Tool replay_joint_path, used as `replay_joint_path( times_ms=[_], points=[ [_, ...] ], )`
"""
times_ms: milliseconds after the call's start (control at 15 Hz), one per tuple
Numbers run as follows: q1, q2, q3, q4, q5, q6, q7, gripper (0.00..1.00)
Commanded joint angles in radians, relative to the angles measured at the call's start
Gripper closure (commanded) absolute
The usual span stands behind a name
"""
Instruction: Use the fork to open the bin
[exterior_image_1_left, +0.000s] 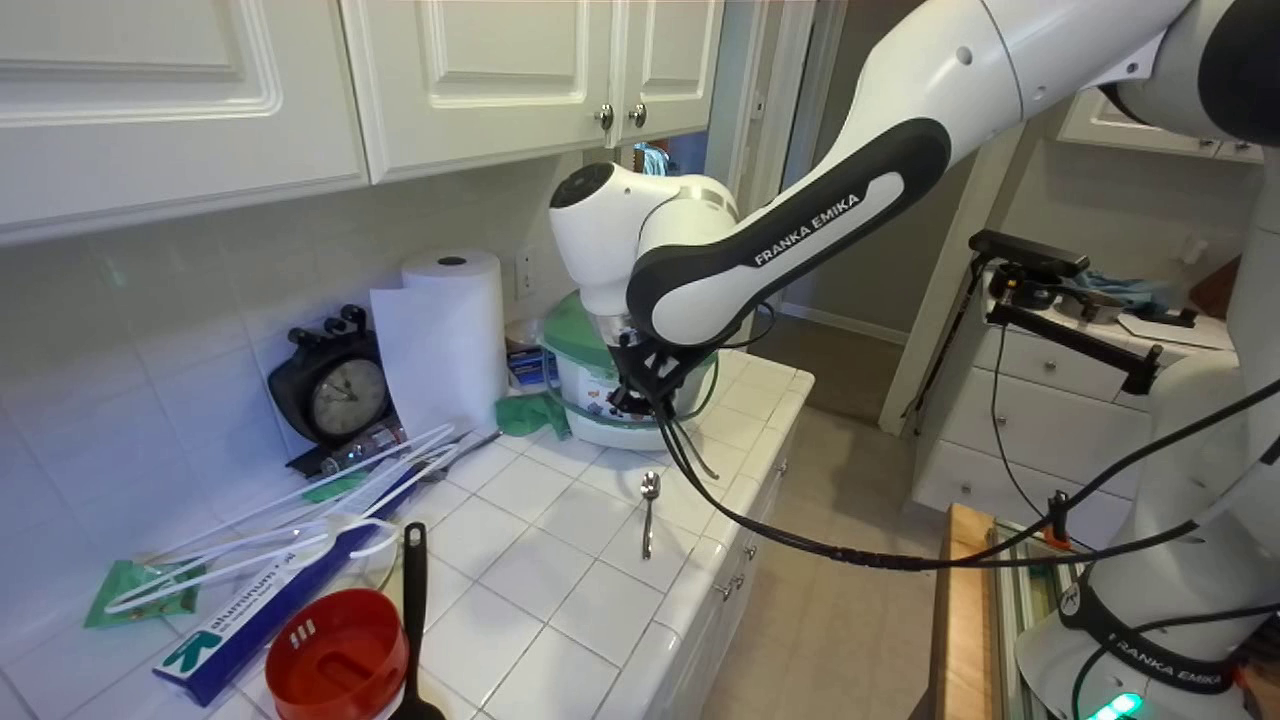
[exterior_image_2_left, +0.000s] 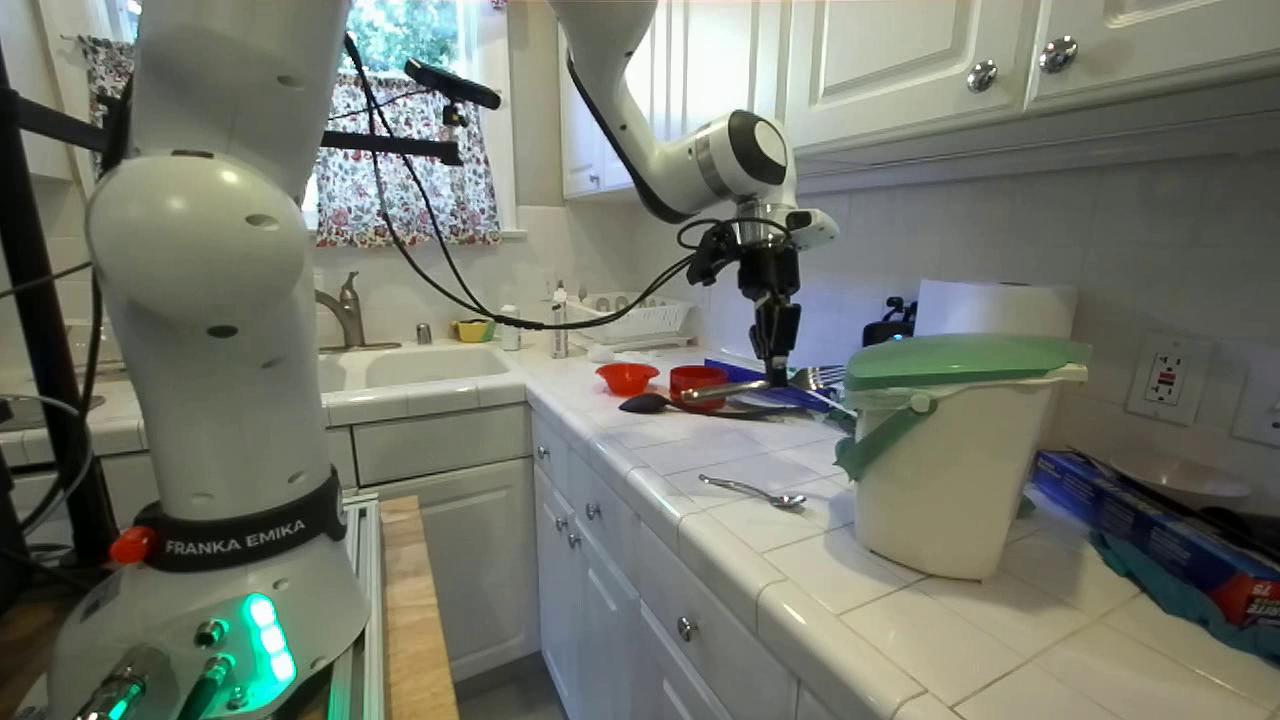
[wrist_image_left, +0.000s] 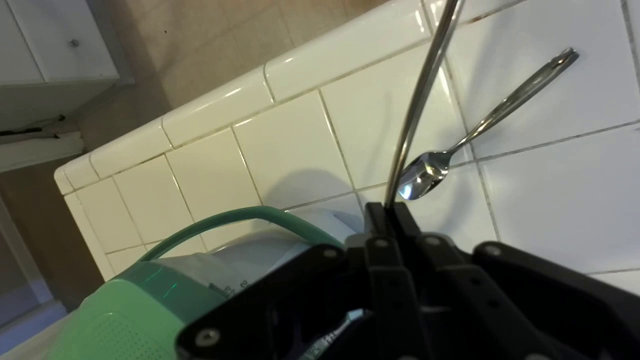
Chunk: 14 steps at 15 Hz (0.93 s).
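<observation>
Closest to me stands the bin (exterior_image_2_left: 930, 480), its green lid (exterior_image_2_left: 960, 362) on. The gripper (exterior_image_2_left: 777, 374) pinches the fork (exterior_image_2_left: 722, 390) in the air near the bin. A spoon (exterior_image_2_left: 750, 489) lies near the bin. Well past the bin sits a red bowl (exterior_image_2_left: 627, 378).

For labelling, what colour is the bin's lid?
Green; the lid shows best in an exterior view.

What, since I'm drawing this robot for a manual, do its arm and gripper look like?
The arm is white and rounded with black trim, one panel lettered FRANKA EMIKA. Its base carries a black band with the same name, plus green lights. The gripper is black, with slim jointed fingers and pale screw heads. Black cables lead away beside it.
</observation>
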<state>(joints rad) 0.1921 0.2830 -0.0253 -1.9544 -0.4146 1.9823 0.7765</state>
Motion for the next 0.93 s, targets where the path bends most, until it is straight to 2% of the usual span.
replay_joint_path(
  times_ms=[0,867],
  points=[
    [-0.016,0.028,0.012,0.036,0.004,0.004,-0.047,0.97],
    [-0.003,0.038,0.012,0.059,-0.004,-0.002,-0.065,0.97]
  ],
)
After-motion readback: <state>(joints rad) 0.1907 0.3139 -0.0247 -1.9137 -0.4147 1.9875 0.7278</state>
